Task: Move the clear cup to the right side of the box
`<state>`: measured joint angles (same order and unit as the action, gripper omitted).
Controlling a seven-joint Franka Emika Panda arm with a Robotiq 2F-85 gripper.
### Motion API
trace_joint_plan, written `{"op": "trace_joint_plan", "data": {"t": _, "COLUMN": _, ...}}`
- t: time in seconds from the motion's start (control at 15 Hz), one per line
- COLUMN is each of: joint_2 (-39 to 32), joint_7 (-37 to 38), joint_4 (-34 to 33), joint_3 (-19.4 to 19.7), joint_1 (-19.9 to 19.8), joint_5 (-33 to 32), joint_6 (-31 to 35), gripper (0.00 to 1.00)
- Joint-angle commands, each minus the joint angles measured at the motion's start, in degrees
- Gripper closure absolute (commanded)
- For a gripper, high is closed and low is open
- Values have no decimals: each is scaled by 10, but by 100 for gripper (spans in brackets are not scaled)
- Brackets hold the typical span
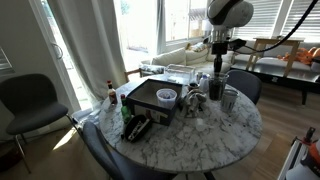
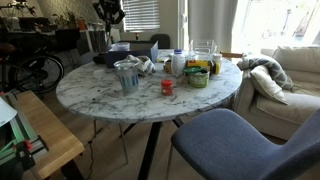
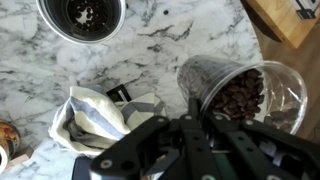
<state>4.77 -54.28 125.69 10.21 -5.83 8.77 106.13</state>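
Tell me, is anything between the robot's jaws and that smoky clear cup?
Nothing visible does. The jaws are closed on the clear cup, at its rim in the wrist view. The crumpled white cloth lies to one side and the paler glass stands next to the cup; neither is between.

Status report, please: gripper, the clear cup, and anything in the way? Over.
Gripper raised, closed on clear cup at its rim. Cup tilted, off the table. Pale glass and crumpled cloth close beside it.
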Motion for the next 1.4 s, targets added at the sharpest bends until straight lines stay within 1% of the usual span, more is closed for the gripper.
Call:
{"op": "trace_joint_plan", "data": {"t": 0.0, "joint_2": -27, "joint_7": 67, "joint_4": -92, "joint_3": 6, "joint_1": -14, "joint_5": 54, "joint_6": -72, "gripper": 99}}
{"op": "trace_joint_plan", "data": {"t": 0.2, "joint_2": -37, "joint_7": 132, "joint_4": -140, "joint_3": 10, "joint_1": -24, "joint_5": 64, "joint_6": -68, "gripper": 99}}
{"op": "trace_joint_plan", "data": {"t": 0.4, "joint_2": -43, "joint_7": 188, "joint_4": -173, "joint_3": 27, "joint_1": -46, "joint_5": 79, "joint_6": -79, "gripper": 99}}
{"op": "trace_joint_plan", "data": {"t": 0.47, "joint_2": -32, "joint_7": 174, "joint_4": -166, "joint_3": 30, "joint_1": -50, "joint_5": 80, "joint_6": -73, "gripper": 99}}
{"op": "trace_joint_plan", "data": {"t": 0.53, "joint_2": -29, "joint_7": 167, "joint_4": -152, "joint_3": 19, "joint_1": -41, "joint_5": 61, "joint_6": -54, "gripper": 95}}
{"op": "trace_joint_plan", "data": {"t": 0.67, "joint_2": -30, "joint_7": 167, "joint_4": -159, "joint_3": 27, "joint_1": -51, "joint_5": 65, "joint_6": -55, "gripper": 95}}
{"op": "trace_joint_plan", "data": {"t": 1.0, "joint_2": -30, "joint_7": 168, "joint_4": -160, "joint_3": 27, "joint_1": -52, "joint_5": 66, "joint_6": -56, "gripper": 95}}
{"op": "trace_joint_plan", "data": {"t": 1.07, "joint_2": -30, "joint_7": 168, "joint_4": -160, "joint_3": 27, "joint_1": -52, "joint_5": 66, "joint_6": -56, "gripper": 99}}
{"op": "trace_joint_plan", "data": {"t": 1.2, "joint_2": -43, "joint_7": 185, "joint_4": -170, "joint_3": 18, "joint_1": -44, "joint_5": 72, "joint_6": -48, "gripper": 99}}
{"op": "trace_joint_plan", "data": {"t": 1.33, "joint_2": -61, "joint_7": 226, "joint_4": -182, "joint_3": 0, "joint_1": -30, "joint_5": 64, "joint_6": -39, "gripper": 99}}
